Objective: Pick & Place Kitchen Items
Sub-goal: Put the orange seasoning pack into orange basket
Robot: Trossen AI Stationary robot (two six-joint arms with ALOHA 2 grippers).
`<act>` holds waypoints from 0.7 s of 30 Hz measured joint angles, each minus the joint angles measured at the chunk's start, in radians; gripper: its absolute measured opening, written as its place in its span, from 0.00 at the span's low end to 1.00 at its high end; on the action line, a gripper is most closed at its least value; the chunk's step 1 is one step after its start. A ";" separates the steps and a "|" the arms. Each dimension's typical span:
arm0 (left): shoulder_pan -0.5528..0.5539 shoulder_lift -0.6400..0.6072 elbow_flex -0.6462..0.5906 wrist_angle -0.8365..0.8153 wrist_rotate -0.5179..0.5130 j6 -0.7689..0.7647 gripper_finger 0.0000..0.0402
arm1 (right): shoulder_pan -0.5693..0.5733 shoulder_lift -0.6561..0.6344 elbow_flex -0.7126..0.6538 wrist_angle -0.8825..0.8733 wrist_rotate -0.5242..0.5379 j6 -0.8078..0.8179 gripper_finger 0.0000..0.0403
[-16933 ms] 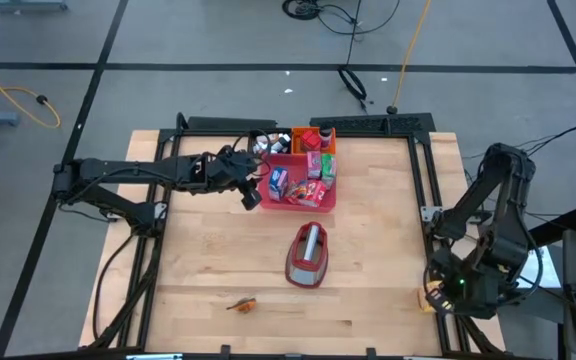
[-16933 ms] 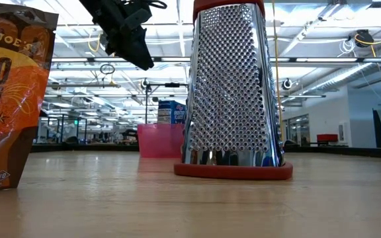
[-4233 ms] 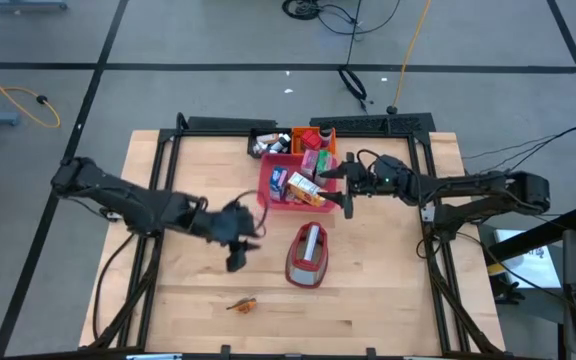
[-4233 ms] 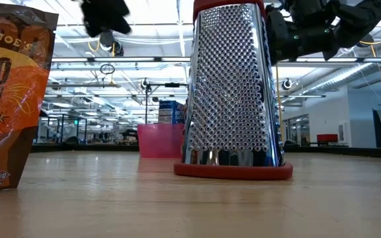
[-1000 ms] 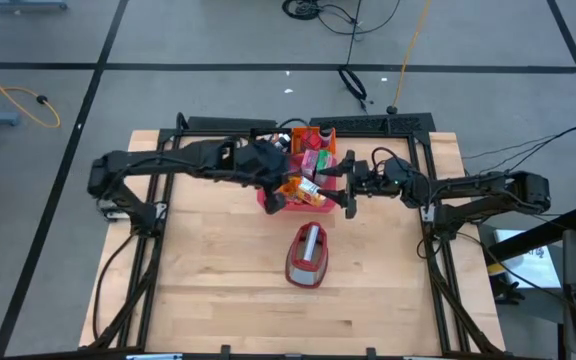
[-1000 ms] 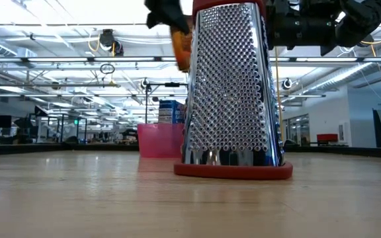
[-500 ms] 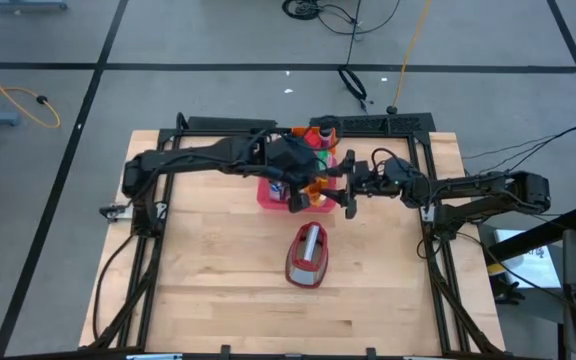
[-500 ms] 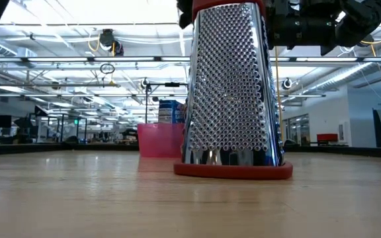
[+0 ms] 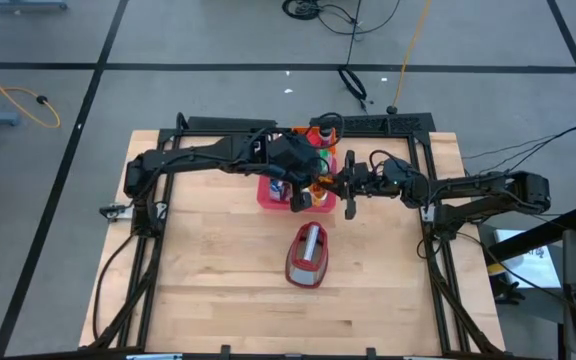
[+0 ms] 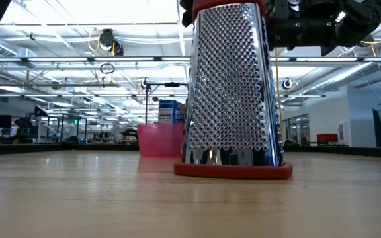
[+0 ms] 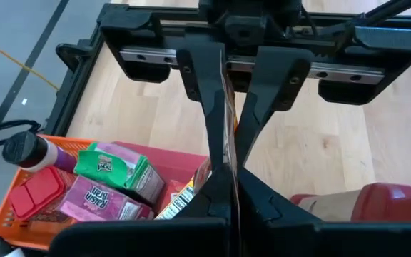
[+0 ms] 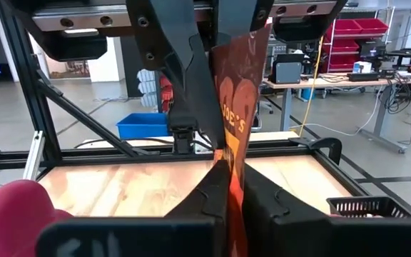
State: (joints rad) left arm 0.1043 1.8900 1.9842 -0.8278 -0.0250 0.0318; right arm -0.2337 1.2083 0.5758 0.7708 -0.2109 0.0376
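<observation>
An orange-brown printed packet (image 9: 317,184) hangs over the right rim of the pinkish-red tray (image 9: 268,192); both grippers are shut on it. My left gripper (image 9: 304,188) reaches in from the left, my right gripper (image 9: 340,185) from the right. In the left wrist view the packet (image 11: 228,107) shows edge-on as a thin sheet. Green (image 11: 113,168) and pink (image 11: 95,203) cartons lie below, in the tray. My left gripper (image 11: 227,187) pinches the packet's near part (image 11: 232,196) between its two fingers, slanting down from the table's left. The packet stands on edge, lifted clear of the tray. My right gripper (image 12: 228,171) pinches the packet's edge (image 12: 232,153) on its side between its two fingers, coming in about level from the table's right. The packet (image 12: 237,93) stands upright between the two grippers, whose fingertips almost meet.
A dark-red and grey grater (image 9: 308,255) stands on the table nearer than the tray and fills the middle of the low view (image 10: 230,92). An orange bin (image 9: 324,133) with more items sits behind the tray. Bare wood lies to the left and front.
My left gripper has carried the packet toward the table's right, over the tray, up to my right gripper, then stopped. My right gripper has come in from the table's right and shut its fingers on the packet.
</observation>
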 joint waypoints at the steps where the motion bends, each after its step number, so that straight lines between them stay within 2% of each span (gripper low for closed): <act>1: 0.000 0.000 0.000 0.000 0.000 0.000 0.00 | 0.000 0.000 0.000 0.000 0.000 0.001 0.03; 13: 0.000 0.000 -0.001 0.002 -0.006 0.010 0.04 | -0.001 0.000 0.000 -0.023 0.001 0.001 0.01; 18: -0.001 -0.005 -0.001 -0.026 -0.059 0.018 0.11 | -0.014 0.000 0.000 -0.026 0.002 0.001 0.00; 21: -0.001 -0.018 -0.001 -0.048 -0.132 0.026 0.18 | -0.031 -0.005 0.000 -0.033 0.004 0.002 0.00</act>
State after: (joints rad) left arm 0.1036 1.8716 1.9831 -0.8762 -0.1565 0.0580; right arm -0.2642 1.2029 0.5758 0.7378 -0.2068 0.0391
